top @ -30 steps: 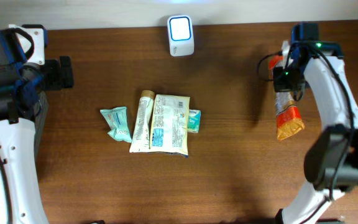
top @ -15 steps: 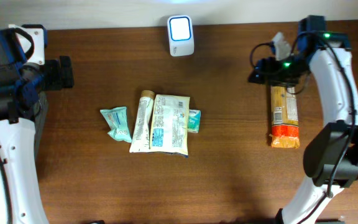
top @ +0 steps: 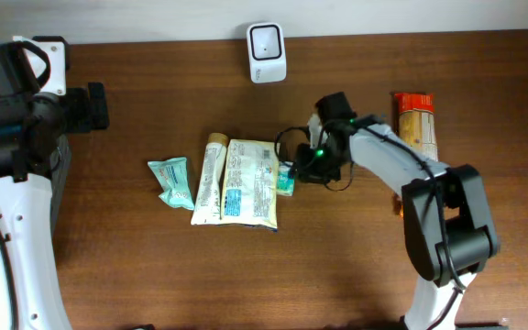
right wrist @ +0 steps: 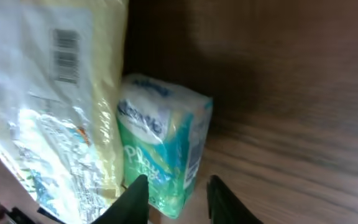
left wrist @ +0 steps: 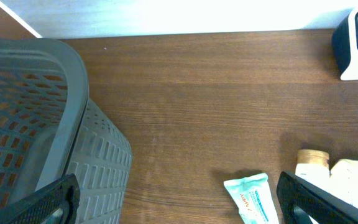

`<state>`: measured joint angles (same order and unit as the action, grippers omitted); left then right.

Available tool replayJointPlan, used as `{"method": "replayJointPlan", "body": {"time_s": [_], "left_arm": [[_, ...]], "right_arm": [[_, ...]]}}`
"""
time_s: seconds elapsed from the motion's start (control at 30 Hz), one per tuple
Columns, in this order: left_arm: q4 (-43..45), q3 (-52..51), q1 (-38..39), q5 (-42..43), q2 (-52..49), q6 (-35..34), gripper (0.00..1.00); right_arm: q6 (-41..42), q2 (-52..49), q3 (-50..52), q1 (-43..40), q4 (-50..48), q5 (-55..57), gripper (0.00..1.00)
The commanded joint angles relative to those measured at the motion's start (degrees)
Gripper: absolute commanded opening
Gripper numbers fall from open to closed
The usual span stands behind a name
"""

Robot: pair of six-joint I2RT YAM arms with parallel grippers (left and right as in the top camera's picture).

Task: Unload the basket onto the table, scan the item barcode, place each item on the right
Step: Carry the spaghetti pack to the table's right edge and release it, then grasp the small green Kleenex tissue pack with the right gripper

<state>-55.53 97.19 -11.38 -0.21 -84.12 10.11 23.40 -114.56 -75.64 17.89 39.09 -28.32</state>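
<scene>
- My right pincer [right wrist: 178, 188], jaws narrowly apart, hovered at the teal tissue pack [right wrist: 160, 146], mid-frame overhead, seemingly untouched.
- The pickup was under way; next it called for a firm clamp, then the barcode turned toward the scanner [top: 266, 40], top centre.

The table [top: 136, 266] is dark brown wood grain. The pouch [top: 252, 181] is pale yellow with a black barcode; the tissue pack [right wrist: 160, 146] beside it is teal and white, the tube [top: 211, 179] cream.

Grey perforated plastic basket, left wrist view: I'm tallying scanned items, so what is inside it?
Only the grey perforated plastic basket's inner wall shows, with no item against it. Its floor is cut off by the frame edge, so its contents cannot be told.
</scene>
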Motion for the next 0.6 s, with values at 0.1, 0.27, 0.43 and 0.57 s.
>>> {"method": "replayJointPlan", "body": {"time_s": [0.1,0.27,0.43,0.57], "left_arm": [[0.11,0.15,-0.04,0.42,0.46,0.72,0.99],[0.09,0.15,-0.04,0.42,0.46,0.72,0.99],[0.09,0.15,-0.04,0.42,0.46,0.74,0.99],[0.09,0.15,-0.04,0.42,0.46,0.74,0.99]], "right_arm": [[5.22,0.74,4.02,2.08,-3.63,2.51,0.27],[5.86,0.72,4.02,2.1,-4.04,5.03,0.27],[7.17,0.7,4.22,2.47,-4.28,5.03,0.27],[7.15,0.7,4.24,3.43,-5.49,5.09,0.13]]}}
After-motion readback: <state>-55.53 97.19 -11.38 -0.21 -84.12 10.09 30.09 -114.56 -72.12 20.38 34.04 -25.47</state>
